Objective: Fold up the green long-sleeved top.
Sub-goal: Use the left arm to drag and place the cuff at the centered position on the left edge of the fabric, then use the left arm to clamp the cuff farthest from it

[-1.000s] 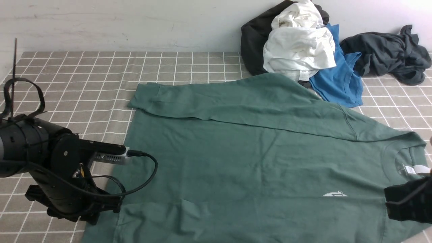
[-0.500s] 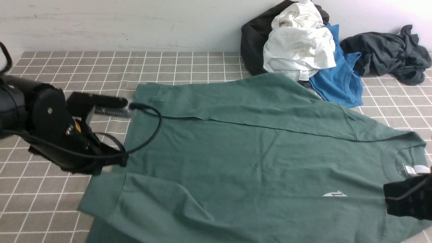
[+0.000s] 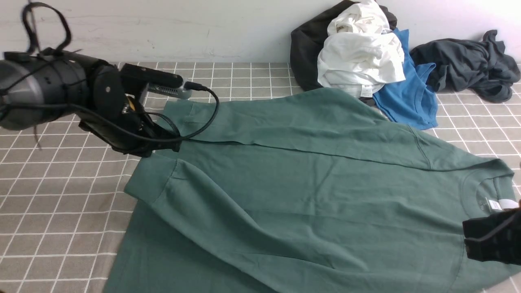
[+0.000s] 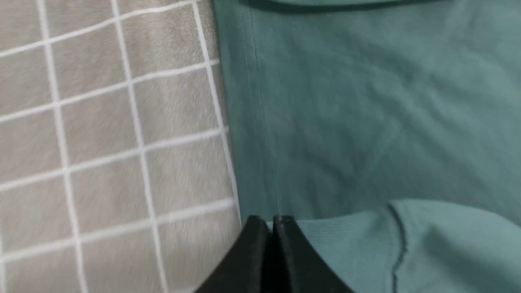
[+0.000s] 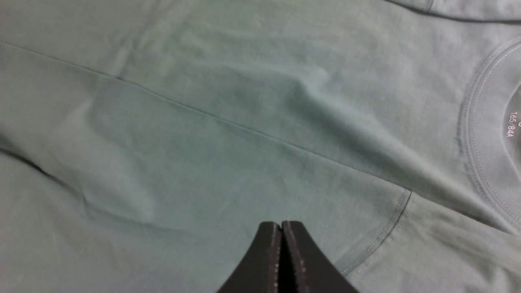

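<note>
The green long-sleeved top (image 3: 317,171) lies spread on the checked cloth, its neck and white label (image 3: 500,203) at the right. Its far sleeve (image 3: 285,122) lies folded across the body. My left gripper (image 3: 154,151) is shut on the ribbed cuff (image 3: 148,183) of the near sleeve and holds it above the hem end; the sleeve runs diagonally over the body. In the left wrist view the shut jaws (image 4: 270,219) pinch the cuff (image 4: 346,244). My right gripper (image 3: 468,240) is shut and empty just above the chest beside the collar, as the right wrist view (image 5: 281,223) also shows.
A heap of clothes lies at the back right against the wall: a white garment (image 3: 358,57) on a black one (image 3: 305,49), a blue T-shirt (image 3: 407,93) and a dark charcoal garment (image 3: 468,65). The checked tablecloth (image 3: 61,203) shows bare at the left.
My left gripper has risen and moved away from me with the near sleeve's cuff, drawing the sleeve over the body and covering the white chest logo. The right arm has not moved.
</note>
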`<control>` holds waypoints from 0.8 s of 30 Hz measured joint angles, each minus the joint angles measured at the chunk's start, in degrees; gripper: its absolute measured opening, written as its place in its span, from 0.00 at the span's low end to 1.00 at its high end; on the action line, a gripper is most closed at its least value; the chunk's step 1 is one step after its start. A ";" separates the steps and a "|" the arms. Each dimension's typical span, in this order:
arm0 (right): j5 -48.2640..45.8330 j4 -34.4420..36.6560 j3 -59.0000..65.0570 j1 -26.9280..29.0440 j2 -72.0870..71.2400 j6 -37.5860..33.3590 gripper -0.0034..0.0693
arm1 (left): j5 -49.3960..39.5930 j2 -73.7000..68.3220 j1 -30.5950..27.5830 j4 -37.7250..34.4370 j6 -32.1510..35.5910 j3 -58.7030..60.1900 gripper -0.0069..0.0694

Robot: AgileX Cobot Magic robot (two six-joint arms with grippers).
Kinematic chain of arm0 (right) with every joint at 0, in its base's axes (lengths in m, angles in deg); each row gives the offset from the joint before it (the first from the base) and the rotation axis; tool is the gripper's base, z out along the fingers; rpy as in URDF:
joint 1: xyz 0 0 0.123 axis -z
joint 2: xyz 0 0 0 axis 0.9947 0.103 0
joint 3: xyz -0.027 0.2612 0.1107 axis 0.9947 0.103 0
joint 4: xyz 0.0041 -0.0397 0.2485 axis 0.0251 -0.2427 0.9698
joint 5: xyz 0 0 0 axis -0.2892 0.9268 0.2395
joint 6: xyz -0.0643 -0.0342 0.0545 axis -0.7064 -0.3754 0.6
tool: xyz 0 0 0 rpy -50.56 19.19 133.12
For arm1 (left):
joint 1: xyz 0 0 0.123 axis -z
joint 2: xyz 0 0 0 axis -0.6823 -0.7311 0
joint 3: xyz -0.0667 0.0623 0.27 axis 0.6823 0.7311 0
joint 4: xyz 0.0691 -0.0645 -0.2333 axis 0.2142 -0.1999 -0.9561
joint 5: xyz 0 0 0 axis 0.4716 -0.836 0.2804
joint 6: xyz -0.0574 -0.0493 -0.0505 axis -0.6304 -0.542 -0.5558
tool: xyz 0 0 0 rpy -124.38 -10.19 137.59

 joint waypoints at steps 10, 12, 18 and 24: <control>1.32 0.00 0.00 0.00 0.00 -0.16 0.03 | -12.96 -13.29 -2.72 0.73 0.02 -23.10 0.28; 1.70 0.13 0.00 0.00 0.00 -0.16 0.03 | -12.97 -14.26 -3.01 0.72 0.09 -25.22 0.32; 2.31 0.88 0.00 0.00 0.00 -0.29 0.03 | -11.28 -21.86 -3.66 0.37 -0.41 -34.27 0.49; 2.55 1.48 0.00 0.00 0.00 -0.29 0.03 | -11.68 -32.89 -5.50 -0.58 -5.29 -45.56 0.60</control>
